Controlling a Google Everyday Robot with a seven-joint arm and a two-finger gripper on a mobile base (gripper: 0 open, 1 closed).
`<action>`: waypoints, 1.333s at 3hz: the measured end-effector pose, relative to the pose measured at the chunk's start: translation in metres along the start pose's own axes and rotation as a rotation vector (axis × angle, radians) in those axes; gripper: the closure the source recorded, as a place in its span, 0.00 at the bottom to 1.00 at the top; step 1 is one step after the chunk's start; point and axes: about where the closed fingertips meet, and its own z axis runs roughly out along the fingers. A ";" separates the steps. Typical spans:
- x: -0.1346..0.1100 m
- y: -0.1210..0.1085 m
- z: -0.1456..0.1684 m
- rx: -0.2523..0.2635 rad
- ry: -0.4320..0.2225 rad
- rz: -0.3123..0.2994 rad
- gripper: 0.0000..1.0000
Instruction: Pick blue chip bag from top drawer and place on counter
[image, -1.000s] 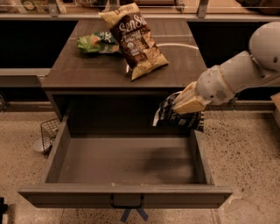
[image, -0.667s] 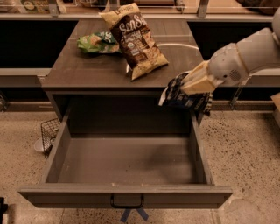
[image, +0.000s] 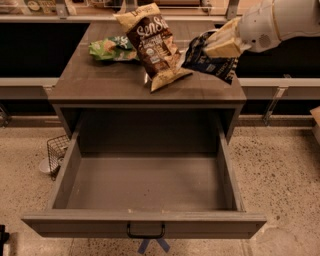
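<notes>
Camera view: the white robot arm (image: 280, 22) comes in from the upper right, cut off by the frame edge, and reaches left. Its tan gripper (image: 222, 45) hangs over the right side of the dark grey-brown wood-grain tabletop (image: 100, 82). The fingers are clamped on the crinkled navy-blue chip bag (image: 212, 62), hiding its top, and the print is unreadable. The wide grey-brown wooden drawer (image: 145, 224) stands pulled out below.

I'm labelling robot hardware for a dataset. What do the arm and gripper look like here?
The gripper, at upper right over the counter, has pale tan, wedge-shaped fingers. Behind it the arm is glossy white with rounded, bulbous segments. No cables or markings show.
</notes>
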 end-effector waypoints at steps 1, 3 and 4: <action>-0.008 -0.043 0.018 0.119 -0.004 -0.097 1.00; 0.018 -0.135 0.081 0.369 0.068 -0.068 1.00; 0.044 -0.171 0.122 0.423 0.093 0.036 0.75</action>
